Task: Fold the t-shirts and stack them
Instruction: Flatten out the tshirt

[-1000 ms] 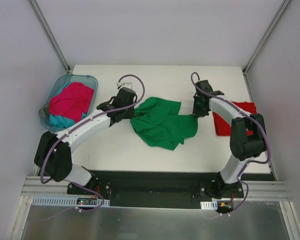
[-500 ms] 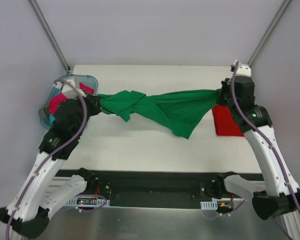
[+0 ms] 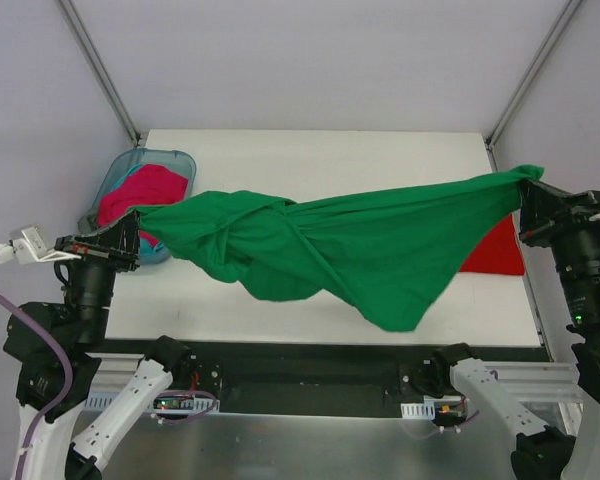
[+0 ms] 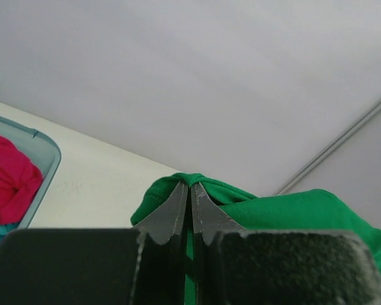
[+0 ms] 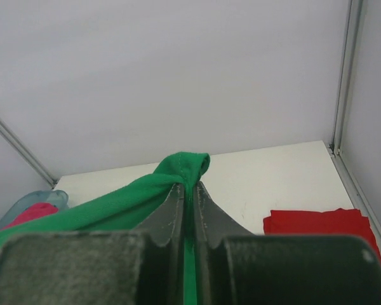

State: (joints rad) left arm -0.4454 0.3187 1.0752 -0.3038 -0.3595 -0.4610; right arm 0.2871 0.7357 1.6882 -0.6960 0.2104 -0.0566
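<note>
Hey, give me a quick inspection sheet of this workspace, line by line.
Surface: white table, no stains seen.
Job's things: green t-shirt stretched in air between both hands, twisted mid-span; red t-shirt folded flat at table's right edge; pink t-shirt in teal bin at left.
Clutter: nothing seen.
Hands: left hand and right hand each shut on the green t-shirt.
Cables: purple cable along the left arm.
Surroundings: white walls, metal corner posts.

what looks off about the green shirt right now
The green t-shirt is stretched in the air between the left gripper and right gripper, but it is twisted and bunched toward the left end, not spread flat.
</note>
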